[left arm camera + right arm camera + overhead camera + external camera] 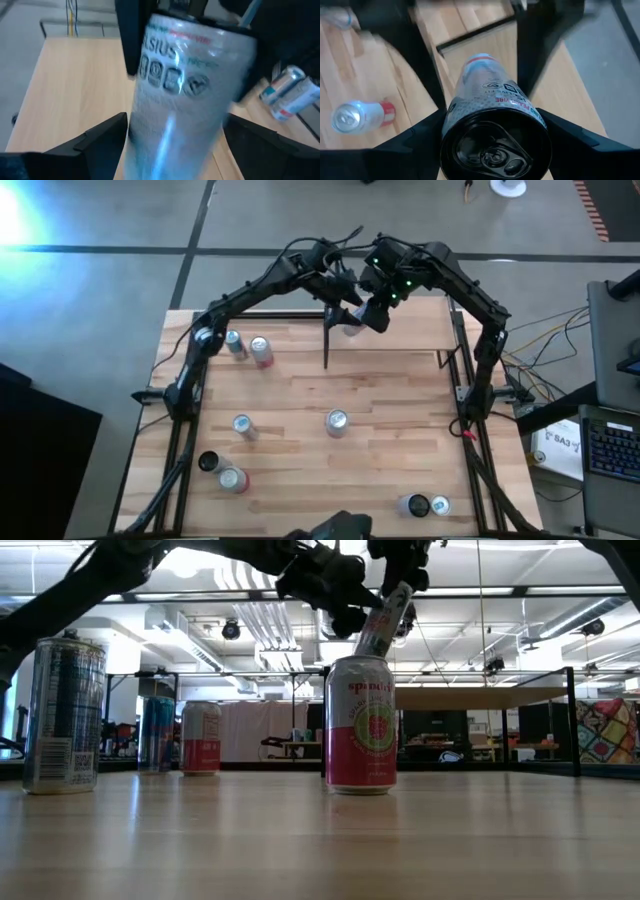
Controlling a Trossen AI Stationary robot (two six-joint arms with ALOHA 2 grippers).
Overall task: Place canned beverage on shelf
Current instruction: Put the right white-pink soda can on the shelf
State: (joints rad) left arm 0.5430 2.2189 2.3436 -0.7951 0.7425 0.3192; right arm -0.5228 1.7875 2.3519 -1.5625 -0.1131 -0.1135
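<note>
**Both grippers on one can above the shelf — handoff risk**

Tabletop [380, 400] filled the middle of the high view; shelf [420, 330] sat along its upper edge, right of centre, pale panel in black rods.

Both arms converged at upper centre of the high view, over the shelf's left end. Left gripper [340, 292] and right gripper [375, 308] were just beside each other, with the held can [352, 320] between them.

Right wrist view: right gripper's fingers [420, 137] were grasping the held can [492, 135] on either side of its top end, black lid toward the camera. Left wrist view: the same can [185, 95] filled the frame between the left fingers [100, 137], which stood spread at its sides; contact not clear, so released or loosely bracketing, by my read. Low view showed the can [385, 620] tilted, up in the air, not on the shelf yet.

Loose cans were scattered lower on the table; a pink can [361, 725] stood nearest the low camera.

Risks, as judgement:
- tilted can set down on an edge could tip and roll off the shelf
- two grippers this close could collide or knock the can out of the grasp
- early release would drop it short of the panel
</note>
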